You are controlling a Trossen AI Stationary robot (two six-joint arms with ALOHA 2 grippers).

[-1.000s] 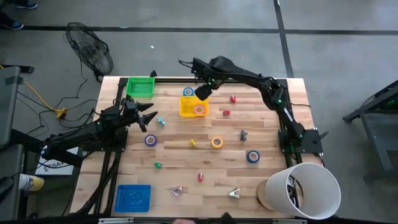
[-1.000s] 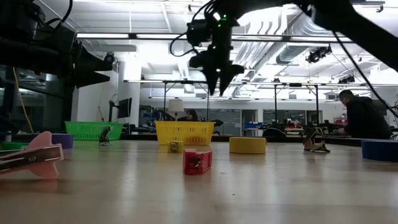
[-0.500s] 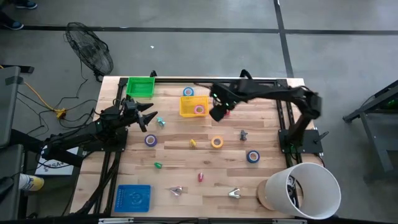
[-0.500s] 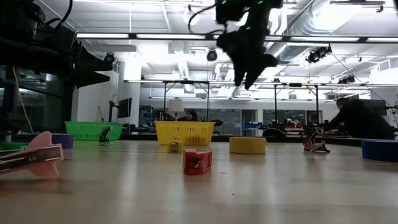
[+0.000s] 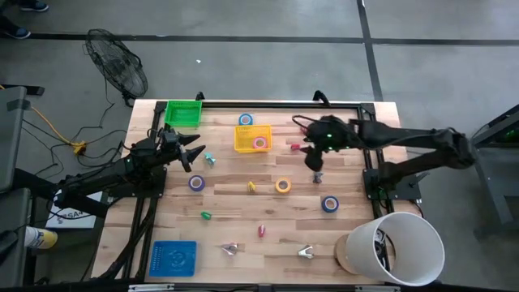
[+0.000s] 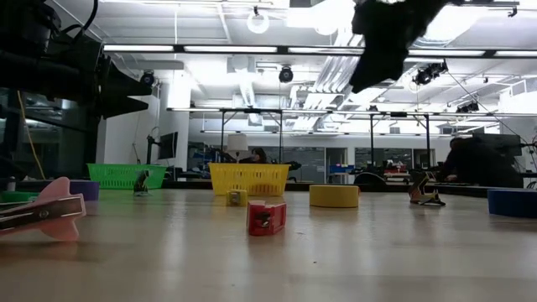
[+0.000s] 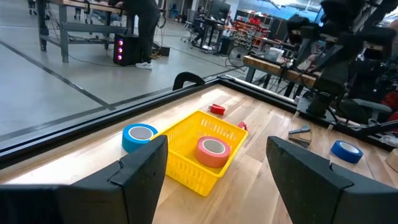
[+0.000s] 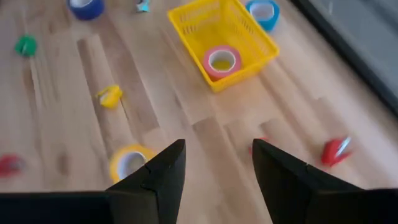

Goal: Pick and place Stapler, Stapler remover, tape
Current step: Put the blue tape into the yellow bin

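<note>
Right gripper, jaws apart and empty, has swung from the yellow basket, where the pink tape lies, toward the remaining items.

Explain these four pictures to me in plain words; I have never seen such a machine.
These show two dark robot arms at a wooden table, each ending in a two-fingered pincer. One picture looks straight down, one looks level across the tabletop, and two come from cameras on the arms' wrists. The left pincer waits open near the table's left edge. The right pincer hangs open and empty above the table's right half. A yellow basket holds a pink tape roll. More tape rolls, blue and yellow, lie loose among small bits. Nothing is held.
</note>
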